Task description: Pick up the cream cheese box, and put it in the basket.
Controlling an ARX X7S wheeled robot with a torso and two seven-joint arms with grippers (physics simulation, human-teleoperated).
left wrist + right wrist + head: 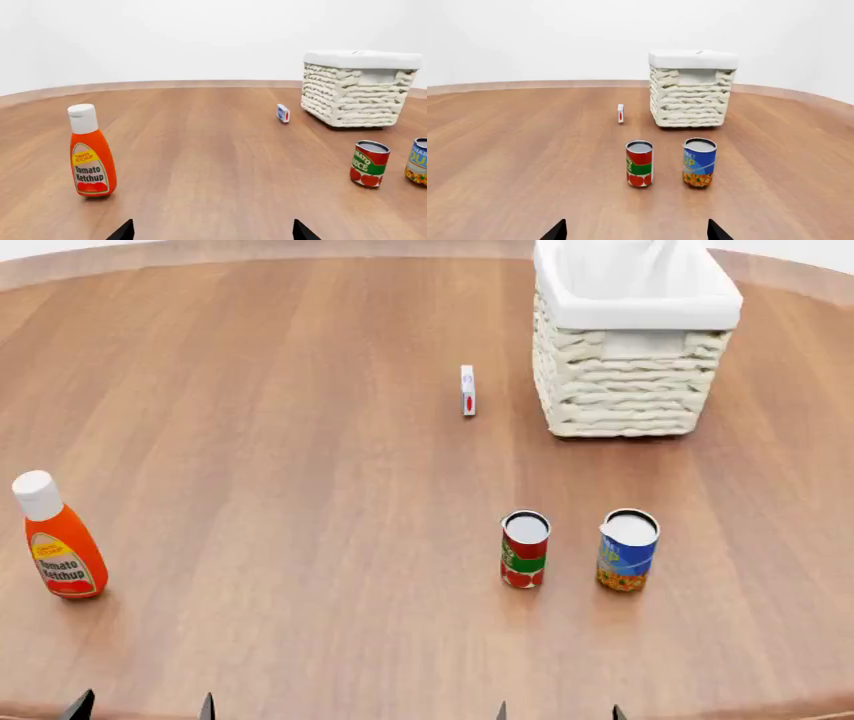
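Note:
The cream cheese box (467, 390) is a thin white box with a red oval, standing on edge on the wooden table just left of the basket (627, 390); it also shows as the box (283, 113) and the box (620, 113). The woven cream basket (353, 90) (690, 97) has a white liner folded over its rim. My left gripper (142, 706) and right gripper (557, 711) sit at the near table edge, far from the box. Both are open with nothing between the fingertips (123, 231) (557, 231).
A tomato ketchup bottle (56, 537) (90, 151) stands at the near left. A red-green can (525, 549) (640, 163) (369, 163) and a blue can (627, 549) (699, 162) (417, 162) stand between my right gripper and the basket.

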